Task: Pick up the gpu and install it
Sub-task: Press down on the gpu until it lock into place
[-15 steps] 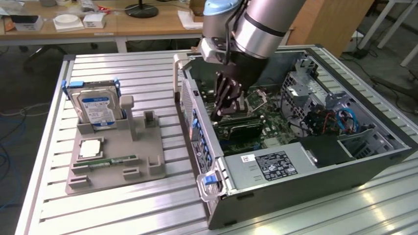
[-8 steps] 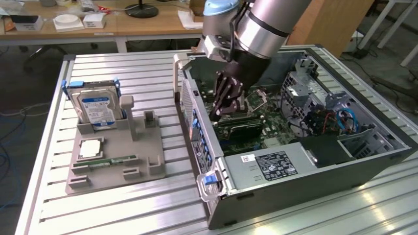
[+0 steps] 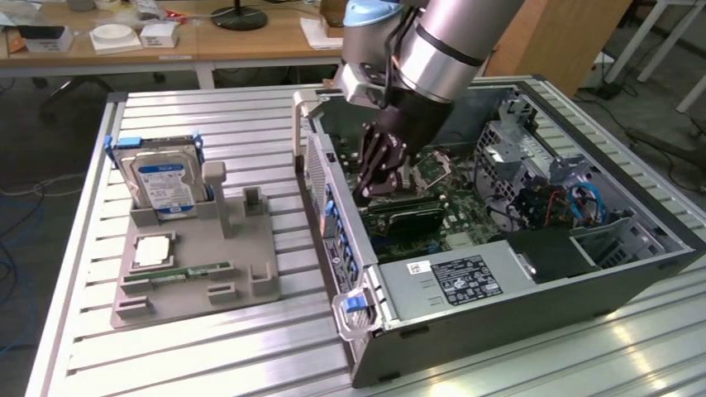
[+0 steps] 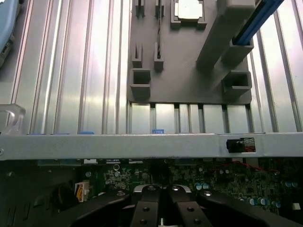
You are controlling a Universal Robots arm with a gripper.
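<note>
GPU [image 3: 406, 217] sits inside the open PC case [image 3: 441, 285], on the motherboard [image 3: 464, 227]. Your gripper [image 3: 375, 184] presses down on its top edge, jaws closed. Pushing it into its slot; full seating unconfirmed. Holder [image 3: 198, 265] on desk [image 3: 188, 116] keeps hard drive [image 3: 164, 182].

Even, bright overhead light is seen; glare is thrown off the ribbed metal table [image 3: 221, 124] in both views. The computer case [image 3: 530, 273] interior is left shadowed and dim.
</note>
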